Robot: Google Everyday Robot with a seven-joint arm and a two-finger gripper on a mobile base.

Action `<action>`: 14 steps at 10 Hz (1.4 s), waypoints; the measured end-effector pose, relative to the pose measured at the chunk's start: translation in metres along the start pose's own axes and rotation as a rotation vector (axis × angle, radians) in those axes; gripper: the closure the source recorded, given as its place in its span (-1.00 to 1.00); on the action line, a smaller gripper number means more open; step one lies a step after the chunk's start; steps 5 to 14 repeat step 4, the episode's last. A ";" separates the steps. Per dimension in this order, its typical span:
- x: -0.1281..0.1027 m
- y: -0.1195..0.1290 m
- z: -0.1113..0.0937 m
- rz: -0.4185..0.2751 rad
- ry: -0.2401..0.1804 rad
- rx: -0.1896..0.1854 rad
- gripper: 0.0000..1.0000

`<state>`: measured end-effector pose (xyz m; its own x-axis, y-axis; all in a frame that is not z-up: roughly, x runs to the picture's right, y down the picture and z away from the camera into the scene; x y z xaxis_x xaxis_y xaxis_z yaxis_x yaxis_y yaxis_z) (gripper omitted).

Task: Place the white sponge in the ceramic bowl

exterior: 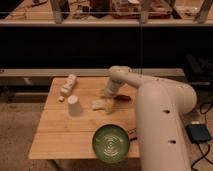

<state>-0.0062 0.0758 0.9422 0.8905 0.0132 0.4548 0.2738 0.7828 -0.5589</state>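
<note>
The white sponge [99, 104] lies flat on the wooden table [60, 135], right of the upturned cup. The green ceramic bowl [111, 143] with pale rings sits at the table's front edge, in front of the sponge. My gripper [108, 100] hangs at the end of the white arm, right at the sponge's right edge and low over the table. I cannot tell whether it touches the sponge. The arm's thick white link fills the right side of the view and hides the table's right part.
A white upturned cup [74, 105] stands left of the sponge. A white bottle [68, 86] lies on its side at the back left. A reddish-brown object [123, 98] lies just right of the gripper. Dark shelving runs behind the table.
</note>
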 end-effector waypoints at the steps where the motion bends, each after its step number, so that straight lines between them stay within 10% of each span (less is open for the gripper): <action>1: 0.003 -0.001 0.003 0.008 -0.002 -0.003 -0.60; 4: 0.007 -0.002 0.007 0.017 -0.006 -0.008 -0.15; 14: 0.007 -0.002 0.007 0.017 -0.006 -0.008 -0.15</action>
